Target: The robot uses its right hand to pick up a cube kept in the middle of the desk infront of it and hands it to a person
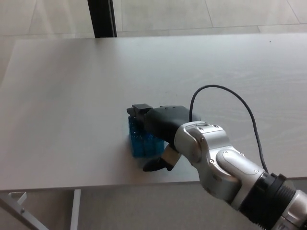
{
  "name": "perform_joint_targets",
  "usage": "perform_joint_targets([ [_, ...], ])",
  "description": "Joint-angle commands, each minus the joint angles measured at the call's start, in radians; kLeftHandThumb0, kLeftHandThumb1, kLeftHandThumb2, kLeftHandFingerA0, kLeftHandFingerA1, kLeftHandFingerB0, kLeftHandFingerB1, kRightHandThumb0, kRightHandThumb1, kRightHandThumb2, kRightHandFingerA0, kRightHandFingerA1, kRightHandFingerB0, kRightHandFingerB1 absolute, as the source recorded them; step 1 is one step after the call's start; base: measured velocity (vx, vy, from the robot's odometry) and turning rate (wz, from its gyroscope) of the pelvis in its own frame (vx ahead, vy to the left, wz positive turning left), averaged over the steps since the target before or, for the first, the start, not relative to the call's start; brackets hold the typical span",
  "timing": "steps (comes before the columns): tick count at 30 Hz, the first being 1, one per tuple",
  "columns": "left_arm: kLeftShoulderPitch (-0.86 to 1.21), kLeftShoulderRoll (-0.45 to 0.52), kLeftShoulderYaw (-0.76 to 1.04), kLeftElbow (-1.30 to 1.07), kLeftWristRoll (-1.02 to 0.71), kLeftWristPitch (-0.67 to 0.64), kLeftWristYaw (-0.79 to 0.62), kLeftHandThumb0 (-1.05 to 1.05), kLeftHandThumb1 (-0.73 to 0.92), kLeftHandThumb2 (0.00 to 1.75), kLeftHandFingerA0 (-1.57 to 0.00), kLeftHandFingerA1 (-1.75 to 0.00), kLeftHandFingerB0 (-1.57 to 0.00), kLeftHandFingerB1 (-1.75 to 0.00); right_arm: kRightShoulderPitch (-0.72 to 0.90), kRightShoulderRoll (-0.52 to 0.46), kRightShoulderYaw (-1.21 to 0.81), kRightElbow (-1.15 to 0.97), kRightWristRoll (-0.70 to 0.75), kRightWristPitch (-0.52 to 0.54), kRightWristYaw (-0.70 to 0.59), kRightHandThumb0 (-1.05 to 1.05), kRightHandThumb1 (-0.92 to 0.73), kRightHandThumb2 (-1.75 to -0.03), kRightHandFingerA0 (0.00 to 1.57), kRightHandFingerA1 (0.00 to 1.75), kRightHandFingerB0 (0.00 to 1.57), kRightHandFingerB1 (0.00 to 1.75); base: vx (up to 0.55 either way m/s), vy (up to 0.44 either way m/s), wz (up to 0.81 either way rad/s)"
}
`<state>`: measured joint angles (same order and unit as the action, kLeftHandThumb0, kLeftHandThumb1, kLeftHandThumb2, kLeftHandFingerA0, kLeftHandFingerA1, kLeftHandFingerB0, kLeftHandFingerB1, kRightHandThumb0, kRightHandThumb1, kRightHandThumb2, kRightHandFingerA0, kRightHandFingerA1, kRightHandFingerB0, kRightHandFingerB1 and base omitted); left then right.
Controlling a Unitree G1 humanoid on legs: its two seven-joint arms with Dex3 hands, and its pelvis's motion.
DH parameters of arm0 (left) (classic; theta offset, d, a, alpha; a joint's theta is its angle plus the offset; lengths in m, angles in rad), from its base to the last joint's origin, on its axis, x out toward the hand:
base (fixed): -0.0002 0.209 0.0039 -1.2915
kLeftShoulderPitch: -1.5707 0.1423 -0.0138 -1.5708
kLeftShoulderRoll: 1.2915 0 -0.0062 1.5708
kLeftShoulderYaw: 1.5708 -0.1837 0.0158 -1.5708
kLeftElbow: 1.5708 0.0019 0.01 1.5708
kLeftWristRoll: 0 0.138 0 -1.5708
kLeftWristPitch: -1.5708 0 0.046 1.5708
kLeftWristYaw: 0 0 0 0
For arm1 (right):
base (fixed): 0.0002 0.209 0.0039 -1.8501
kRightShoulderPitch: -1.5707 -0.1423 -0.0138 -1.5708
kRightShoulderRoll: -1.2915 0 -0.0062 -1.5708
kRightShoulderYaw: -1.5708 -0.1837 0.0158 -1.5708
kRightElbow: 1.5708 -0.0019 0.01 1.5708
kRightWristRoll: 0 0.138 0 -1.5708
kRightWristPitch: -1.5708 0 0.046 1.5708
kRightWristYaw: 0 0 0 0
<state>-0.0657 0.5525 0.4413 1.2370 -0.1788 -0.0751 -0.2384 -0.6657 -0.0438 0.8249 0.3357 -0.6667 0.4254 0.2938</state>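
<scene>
The right hand (156, 129) is draped over the blue cube (143, 141), fingers behind it, thumb at its near side; whether the grip is closed cannot be told. The cube sits on the desk (62, 96) toward its near edge. Risk: an off-centre pinch could tip or slide it on lifting.

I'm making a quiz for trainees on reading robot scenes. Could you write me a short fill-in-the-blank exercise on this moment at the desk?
1. The cube on the desk is ____ in colour.
2. The hand over the cube is the robot's ____ hand.
3. A black ____ loops above the silver forearm.
4. The cube rests on the ____, not yet lifted.

Missing words: blue; right; cable; desk
</scene>
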Motion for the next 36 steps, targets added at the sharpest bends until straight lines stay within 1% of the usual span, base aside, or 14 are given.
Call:
perform_joint_targets([
  [1, -0.001, 0.006, -0.005, 0.01, -0.002, -0.013, 0.004, -0.81, 0.66, 0.6, -0.57, -1.06, -0.42, -0.97, 0.158, 0.004, -0.023, 0.143, -0.082, -0.122, -0.432, -0.43, -0.58, -0.61, 0.66, 1.51, 0.49, 0.58, 0.0, 0.0, 0.0],
  [6, 0.007, 0.004, -0.007, 0.005, 0.001, -0.027, 0.0, -0.8, 0.68, 0.61, -0.58, -1.08, -0.41, -0.96, 0.19, 0.014, -0.03, 0.217, -0.095, -0.237, -0.649, -0.27, -0.67, -0.62, 0.77, 1.64, 0.56, 0.72, 0.0, 0.0, 0.0],
  [7, 0.007, 0.005, -0.008, 0.003, 0.002, -0.024, 0.003, -0.8, 0.69, 0.62, -0.58, -1.09, -0.43, -0.97, 0.191, 0.015, -0.027, 0.221, -0.102, -0.244, -0.676, -0.25, -0.7, -0.64, 0.74, 1.7, 0.66, 0.75, 0.0, 0.0, 0.0],
  [15, 0.01, 0.005, -0.01, 0.009, 0.005, -0.023, 0.005, -0.79, 0.72, 0.63, -0.53, -1.04, -0.41, -0.96, 0.187, 0.018, -0.025, 0.25, -0.109, -0.288, -0.739, -0.45, -0.59, -0.57, 0.78, 1.75, 0.86, 0.86, 0.0, 0.0, 0.0],
  [16, 0.013, 0.006, -0.012, 0.01, 0.007, -0.027, 0.0, -0.81, 0.52, 0.95, -0.56, -0.93, -0.42, -0.84, 0.193, 0.013, -0.027, 0.252, -0.108, -0.305, -0.754, -0.44, -0.57, -0.56, 0.76, 1.75, 0.88, 0.88, 0.0, 0.0, 0.0],
  [17, 0.012, 0.005, -0.008, 0.011, 0.003, -0.025, -0.002, -0.79, 0.72, 0.62, -0.52, -1.03, -0.38, -0.94, 0.198, 0.008, -0.031, 0.253, -0.104, -0.323, -0.761, -0.44, -0.57, -0.56, 0.75, 1.75, 0.88, 0.87, 0.0, 0.0, 0.0],
  [18, 0.014, 0.007, -0.011, 0.011, 0.007, -0.03, 0.002, -0.81, 0.52, 0.94, -0.57, -0.92, -0.45, -0.86, 0.2, 0.007, -0.032, 0.251, -0.102, -0.324, -0.757, -0.42, -0.58, -0.56, 0.75, 1.75, 0.88, 0.88, 0.0, 0.0, 0.0],
  [19, 0.014, 0.005, -0.002, 0.013, -0.002, -0.026, 0.001, -0.79, 0.71, 0.62, -0.53, -1.04, -0.43, -0.98, 0.202, 0.004, -0.033, 0.257, -0.099, -0.341, -0.762, -0.43, -0.59, -0.56, 0.76, 1.75, 0.87, 0.86, 0.0, 0.0, 0.0],
  [27, 0.019, 0.01, -0.004, 0.01, 0.0, -0.028, -0.006, -0.75, 0.73, 0.63, -0.53, -1.04, -0.42, -0.97, 0.148, -0.037, -0.067, 0.225, -0.091, -0.379, -0.726, -0.32, -0.64, -0.6, 0.77, 1.68, 0.84, 0.98, 0.0, 0.0, 0.0],
  [29, 0.022, 0.01, 0.0, 0.01, -0.004, -0.026, -0.006, -0.79, 0.72, 0.63, -0.54, -1.04, -0.41, -0.97, 0.114, -0.059, -0.089, 0.204, -0.089, -0.415, -0.73, -0.27, -0.72, -0.72, 0.73, 1.75, 0.77, 1.19, 0.0, 0.0, 0.0],
  [32, 0.024, 0.012, 0.002, 0.011, -0.006, -0.024, -0.006, -0.8, 0.71, 0.63, -0.56, -1.05, -0.4, -0.95, 0.082, -0.067, -0.117, 0.186, -0.077, -0.443, -0.725, -0.26, -0.71, -0.77, 0.74, 1.74, 0.79, 1.16, 0.0, 0.0, 0.0],
  [34, 0.027, 0.015, -0.007, 0.012, 0.006, -0.037, 0.0, -0.8, 0.73, 0.63, -0.57, -1.05, -0.41, -0.95, 0.059, -0.072, -0.138, 0.16, -0.072, -0.447, -0.709, -0.27, -0.68, -0.66, 0.79, 1.69, 0.82, 1.0, 0.0, 0.0, 0.0],
  [35, 0.027, 0.014, -0.004, 0.013, 0.002, -0.034, 0.003, -0.78, 0.53, 1.05, -0.7, -0.97, -0.41, -0.81, 0.047, -0.077, -0.152, 0.145, -0.071, -0.456, -0.701, -0.23, -0.62, -0.75, 0.83, 1.62, 0.85, 1.0, 0.0, 0.0, 0.0],
  [36, 0.026, 0.014, -0.002, 0.014, 0.0, -0.032, 0.003, -0.8, 0.72, 0.63, -0.57, -1.04, -0.41, -0.96, 0.038, -0.08, -0.161, 0.138, -0.068, -0.466, -0.696, -0.22, -0.62, -0.79, 0.83, 1.62, 0.85, 1.04, 0.0, 0.0, 0.0],
])
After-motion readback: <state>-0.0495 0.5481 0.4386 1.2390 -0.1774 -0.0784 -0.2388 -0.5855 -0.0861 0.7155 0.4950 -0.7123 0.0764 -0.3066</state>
